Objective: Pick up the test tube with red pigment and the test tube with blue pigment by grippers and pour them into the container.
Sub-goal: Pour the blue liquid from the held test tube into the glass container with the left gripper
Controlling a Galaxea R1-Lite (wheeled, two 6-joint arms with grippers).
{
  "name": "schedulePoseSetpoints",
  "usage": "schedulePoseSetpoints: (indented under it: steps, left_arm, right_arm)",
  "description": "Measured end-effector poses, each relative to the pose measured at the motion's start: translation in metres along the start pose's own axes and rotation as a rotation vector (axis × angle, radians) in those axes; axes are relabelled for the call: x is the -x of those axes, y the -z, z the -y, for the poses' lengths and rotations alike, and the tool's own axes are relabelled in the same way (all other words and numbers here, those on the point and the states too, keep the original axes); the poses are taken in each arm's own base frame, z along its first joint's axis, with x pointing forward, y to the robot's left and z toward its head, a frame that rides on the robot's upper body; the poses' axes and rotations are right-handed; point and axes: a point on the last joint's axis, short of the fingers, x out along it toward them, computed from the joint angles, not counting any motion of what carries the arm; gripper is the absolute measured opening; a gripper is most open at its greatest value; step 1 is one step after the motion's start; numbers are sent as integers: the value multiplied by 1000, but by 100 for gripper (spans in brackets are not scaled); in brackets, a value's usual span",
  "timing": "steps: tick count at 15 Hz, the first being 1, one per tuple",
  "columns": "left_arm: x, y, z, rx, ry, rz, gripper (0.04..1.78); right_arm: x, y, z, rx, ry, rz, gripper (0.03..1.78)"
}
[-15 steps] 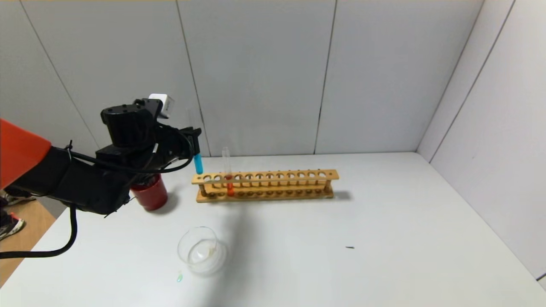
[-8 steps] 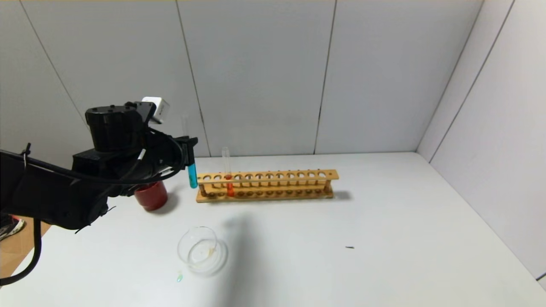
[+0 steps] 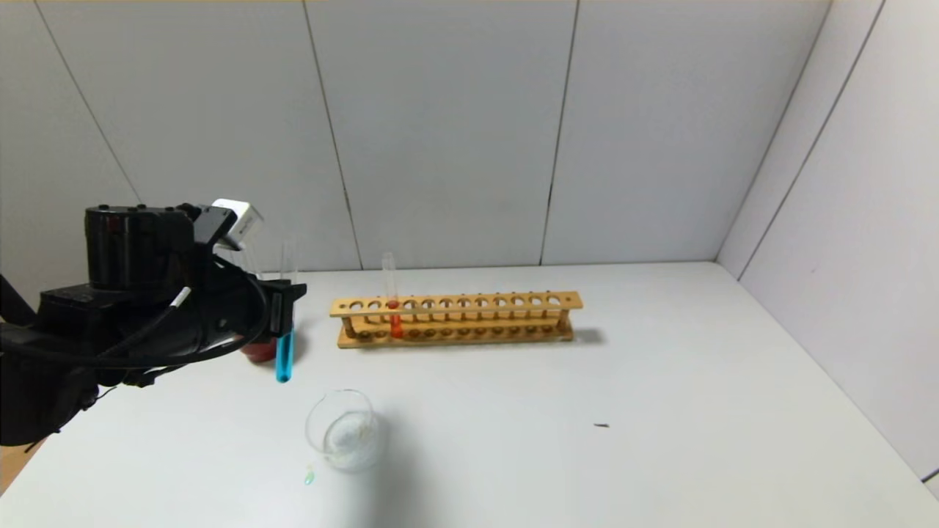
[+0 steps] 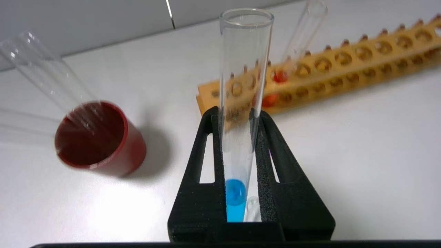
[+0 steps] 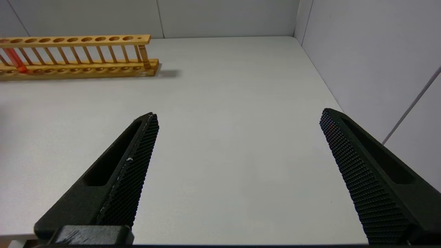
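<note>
My left gripper (image 3: pixel 285 312) is shut on the blue-pigment test tube (image 3: pixel 284 359) and holds it upright above the table, between the dark red cup and the clear glass container (image 3: pixel 345 431). The left wrist view shows the tube (image 4: pixel 241 100) clamped between the black fingers (image 4: pixel 205 155), with teal liquid in its lower end. The red-pigment test tube (image 3: pixel 394 312) stands in the wooden rack (image 3: pixel 469 317) near its left end; it also shows in the right wrist view (image 5: pixel 15 60). My right gripper (image 5: pixel 237 120) is open and empty over the bare right side of the table.
A dark red cup (image 4: pixel 98 137) with colourless tubes leaning in it stands behind the left gripper. A small teal droplet (image 3: pixel 309 478) lies on the table in front of the container. A dark speck (image 3: pixel 601 425) lies mid-right. Walls close the back and right.
My left gripper has carried the blue tube away from the rack, to the left, lower and nearer, toward the container. The red tube has stayed in the rack.
</note>
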Motion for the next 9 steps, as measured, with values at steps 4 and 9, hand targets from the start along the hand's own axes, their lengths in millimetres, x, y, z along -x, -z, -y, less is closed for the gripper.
schedulePoseSetpoints:
  steps: [4, 9]
  left_arm:
    - [24, 3, 1, -14, 7, -94, 30]
    - [39, 18, 13, -72, 60, -195, 30]
  right_arm:
    - [0, 0, 0, 0, 0, 0, 171]
    - [0, 0, 0, 0, 0, 0, 171]
